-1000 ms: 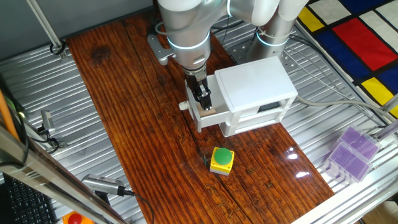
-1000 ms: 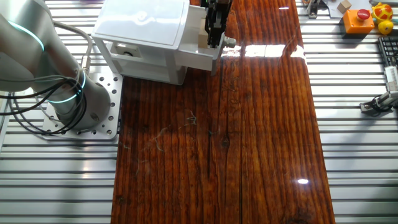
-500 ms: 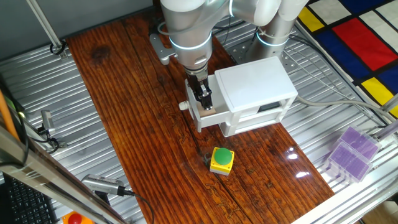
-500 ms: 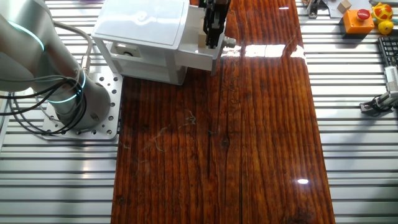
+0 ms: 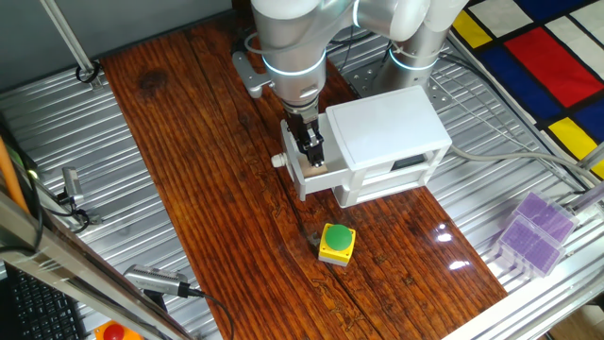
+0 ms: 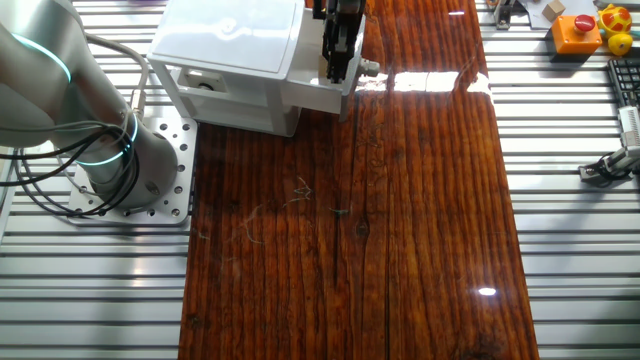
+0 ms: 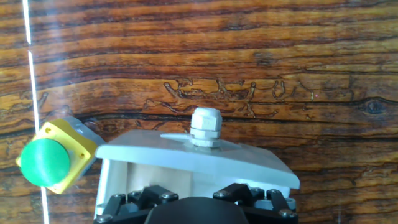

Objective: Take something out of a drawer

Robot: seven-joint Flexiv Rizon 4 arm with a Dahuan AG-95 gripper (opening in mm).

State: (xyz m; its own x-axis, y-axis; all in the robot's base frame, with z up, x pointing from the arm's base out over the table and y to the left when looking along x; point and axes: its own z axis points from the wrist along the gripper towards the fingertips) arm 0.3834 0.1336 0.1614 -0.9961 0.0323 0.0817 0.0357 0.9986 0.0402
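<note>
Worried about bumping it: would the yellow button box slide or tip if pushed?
The yellow button box looks squat and flat-based, so it would probably slide, not tip. The glossy wooden table likely offers little grip.

We see a dark, glossy wooden tabletop [image 5: 208,179] with strong grain, bright glare spots on its varnish. Ribbed metal decking [image 5: 66,132] flanks the tabletop on both long sides. Beyond the decking, at the far right corner, lies a mat [image 5: 538,57] of red, yellow and blue blocks.
</note>
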